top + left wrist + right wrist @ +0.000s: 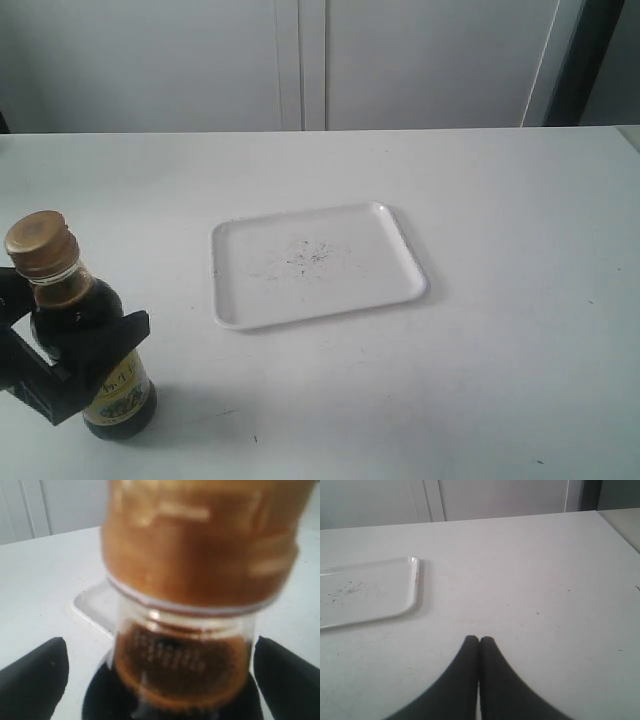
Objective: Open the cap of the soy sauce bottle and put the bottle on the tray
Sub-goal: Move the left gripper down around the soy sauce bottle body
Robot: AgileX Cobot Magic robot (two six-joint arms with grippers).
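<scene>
The soy sauce bottle (72,300) stands upright on the white table at the near left, its yellow label (120,392) facing front. Its golden-brown cap (40,243) is down on the neck. My left gripper (72,308) straddles the bottle's shoulder, one black finger on each side. In the left wrist view the fingers (35,675) sit wide apart beside the bottle (185,660), and a sliver of table shows between one finger and the glass. The cap (200,540) fills that view. The white tray (350,285) lies at the table's middle. My right gripper (480,640) is shut, holding nothing.
The tray (370,590) lies a little ahead and to one side of the right gripper, and a corner of the tray (90,605) shows behind the bottle. White cabinet doors (300,60) stand behind the table. The right arm is outside the exterior view.
</scene>
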